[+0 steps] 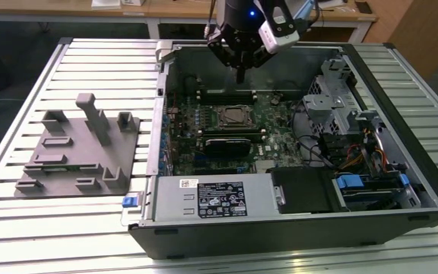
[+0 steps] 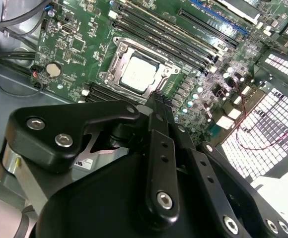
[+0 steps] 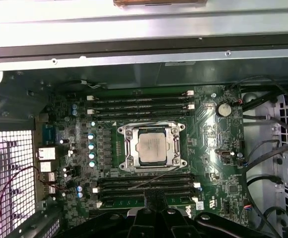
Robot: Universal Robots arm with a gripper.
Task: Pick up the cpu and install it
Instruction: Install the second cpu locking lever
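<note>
Gripper [image 2: 156, 101], nearest in the second wrist view: fingers pressed together, nothing held, poised above the board. Beyond it, the cpu [image 2: 140, 74] lies flat in its socket [image 2: 115, 63] mid-board, among memory slots [image 3: 140, 105]. Judged light, rigid and fragile; best gripped at opposite edges. Its underside and seating are hidden.

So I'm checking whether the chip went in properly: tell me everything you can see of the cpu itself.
The cpu is a small flat square chip with a pale, silvery metal top and a thin darker rim. It lies flat inside the socket frame on the green motherboard, between rows of memory slots, as both wrist views show. Nothing grips it; the gripper hangs above the open computer case, apart from the chip. Whether it is fully seated cannot be told.
</note>
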